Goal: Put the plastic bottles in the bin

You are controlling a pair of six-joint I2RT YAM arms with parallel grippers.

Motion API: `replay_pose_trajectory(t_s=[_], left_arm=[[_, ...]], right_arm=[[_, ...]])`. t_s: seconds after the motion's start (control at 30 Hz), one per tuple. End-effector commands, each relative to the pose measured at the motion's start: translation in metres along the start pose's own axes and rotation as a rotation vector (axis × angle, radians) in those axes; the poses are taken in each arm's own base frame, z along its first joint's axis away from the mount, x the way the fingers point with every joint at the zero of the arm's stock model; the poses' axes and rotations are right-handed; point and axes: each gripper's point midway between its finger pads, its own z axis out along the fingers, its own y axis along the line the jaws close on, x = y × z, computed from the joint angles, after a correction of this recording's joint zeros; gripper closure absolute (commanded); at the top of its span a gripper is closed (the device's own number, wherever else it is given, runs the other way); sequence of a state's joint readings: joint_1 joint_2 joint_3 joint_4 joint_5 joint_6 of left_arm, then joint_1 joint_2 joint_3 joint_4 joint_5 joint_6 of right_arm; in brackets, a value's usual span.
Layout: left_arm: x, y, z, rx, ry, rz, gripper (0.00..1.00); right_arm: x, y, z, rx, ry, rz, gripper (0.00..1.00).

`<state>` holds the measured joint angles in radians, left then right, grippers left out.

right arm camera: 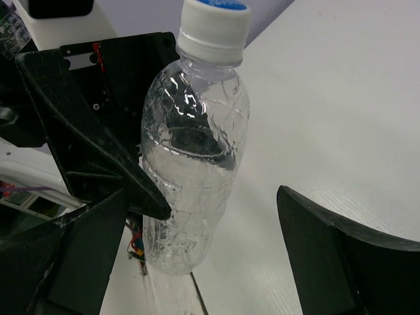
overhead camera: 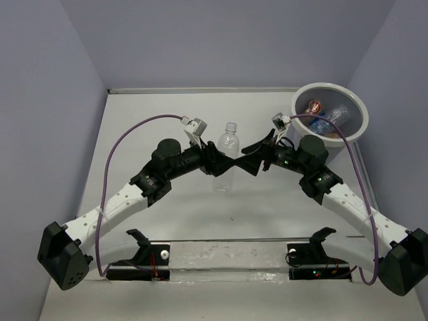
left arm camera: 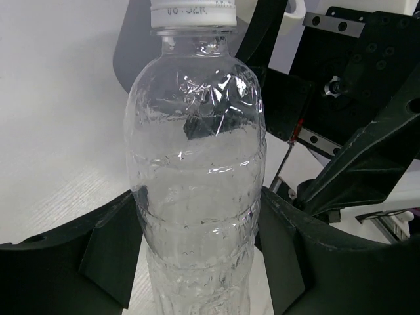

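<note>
1. The white table (overhead camera: 134, 120) carries everything; the bin (overhead camera: 356, 100), a round grey bucket with a wide white rim, is placed at its far right corner.
2. The left gripper (overhead camera: 222, 164) is clenched on a clear bottle (left arm camera: 197, 184), one black finger pressed against each side of the body below the shoulder.
3. The right gripper (overhead camera: 250, 159) is released; its fingers are spread wide on either side of the same bottle, and the right-hand one is seen well apart from the plastic.
4. The held bottle is found above the middle of the table, left of the bin. It is transparent, unlabelled and ribbed, with crinkled walls.
5. Its long axis is kept close to level, the neck pointing to the far edge. The base is clear of the table.
6. Its cap (right arm camera: 213, 26) is white, with blue print on top.
7. Inside the bin, a red-capped bottle (overhead camera: 313, 107) and a blue-labelled bottle (overhead camera: 332, 119) are seen lying on their sides.
</note>
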<state>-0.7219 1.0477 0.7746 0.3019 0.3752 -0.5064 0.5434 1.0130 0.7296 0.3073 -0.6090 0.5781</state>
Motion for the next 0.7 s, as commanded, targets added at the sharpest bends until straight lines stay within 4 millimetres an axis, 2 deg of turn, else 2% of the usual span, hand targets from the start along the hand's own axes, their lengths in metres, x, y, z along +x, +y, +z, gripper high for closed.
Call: replay_pose_trajectory(t_s=[0.0,0.1,0.2,0.33,0.4,0.6,0.63,0.67], left_arm=[[-0.016,-0.022,0.000,0.073,-0.038,0.039,0.27],[-0.007,-0.026,0.001,0.091,-0.010,0.045,0.27],[0.002,-0.036,0.005,0.130,0.028,0.062,0.27],[0.010,-0.043,0.010,0.148,0.061,0.082,0.27],[0.011,-0.042,0.012,0.140,0.061,0.085,0.27],[0.001,-0.041,0.012,0.104,0.016,0.096,0.25],[-0.001,-0.041,0.011,0.101,0.008,0.097,0.25],[-0.002,-0.041,0.011,0.099,0.003,0.102,0.23]], right_arm=[[-0.041,0.013,-0.004,0.021,-0.096,-0.161,0.00],[-0.049,0.006,-0.004,0.076,-0.121,-0.153,0.00],[-0.043,0.000,0.003,0.077,-0.089,-0.122,0.00],[-0.038,0.007,0.010,0.006,-0.075,-0.068,0.00],[-0.038,0.013,0.012,-0.032,-0.079,-0.061,0.03],[-0.040,0.009,0.014,-0.016,-0.093,-0.023,0.21],[-0.040,0.008,0.014,-0.010,-0.098,-0.021,0.25],[-0.043,0.007,0.013,0.002,-0.112,-0.018,0.36]])
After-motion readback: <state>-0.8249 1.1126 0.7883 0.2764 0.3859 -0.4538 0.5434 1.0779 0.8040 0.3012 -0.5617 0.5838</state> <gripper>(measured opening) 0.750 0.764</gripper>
